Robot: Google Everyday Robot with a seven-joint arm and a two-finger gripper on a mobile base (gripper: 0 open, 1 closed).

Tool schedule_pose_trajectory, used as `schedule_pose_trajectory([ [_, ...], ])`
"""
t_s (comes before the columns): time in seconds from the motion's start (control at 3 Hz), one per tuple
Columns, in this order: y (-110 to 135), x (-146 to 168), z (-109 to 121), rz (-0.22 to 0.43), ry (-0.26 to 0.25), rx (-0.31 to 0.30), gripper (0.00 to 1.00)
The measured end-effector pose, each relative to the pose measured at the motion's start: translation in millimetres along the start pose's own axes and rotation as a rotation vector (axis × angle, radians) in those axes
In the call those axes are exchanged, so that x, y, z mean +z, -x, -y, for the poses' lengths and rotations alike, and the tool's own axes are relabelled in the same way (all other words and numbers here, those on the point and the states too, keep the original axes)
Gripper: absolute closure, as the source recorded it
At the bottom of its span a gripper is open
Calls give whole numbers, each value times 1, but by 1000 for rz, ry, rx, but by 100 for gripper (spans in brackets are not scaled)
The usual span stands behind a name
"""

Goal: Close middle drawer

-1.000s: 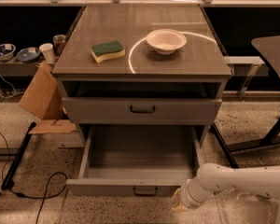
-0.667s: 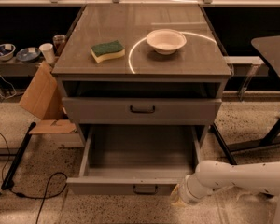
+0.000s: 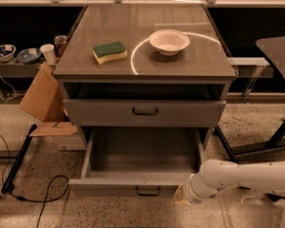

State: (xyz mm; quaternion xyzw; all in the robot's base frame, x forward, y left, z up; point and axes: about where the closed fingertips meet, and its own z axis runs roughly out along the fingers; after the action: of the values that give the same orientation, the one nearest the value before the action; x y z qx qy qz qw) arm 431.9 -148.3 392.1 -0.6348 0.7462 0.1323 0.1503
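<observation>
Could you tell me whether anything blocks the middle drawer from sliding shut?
Nothing visible does: the tray of the middle drawer looks bare, and the gripper is at the right end of its front panel.

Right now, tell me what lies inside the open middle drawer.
The middle drawer shows only a bare grey floor, with no items visible. Its rear runs under the taller drawer and is hidden. The pincer sits by the right end of its front panel.
</observation>
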Motion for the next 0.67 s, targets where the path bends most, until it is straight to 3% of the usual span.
schedule_pose_trajectory([
  [0.33, 0, 1, 0, -3, 3, -2, 43],
  [0.67, 0, 2, 0, -9, 9, -5, 19],
])
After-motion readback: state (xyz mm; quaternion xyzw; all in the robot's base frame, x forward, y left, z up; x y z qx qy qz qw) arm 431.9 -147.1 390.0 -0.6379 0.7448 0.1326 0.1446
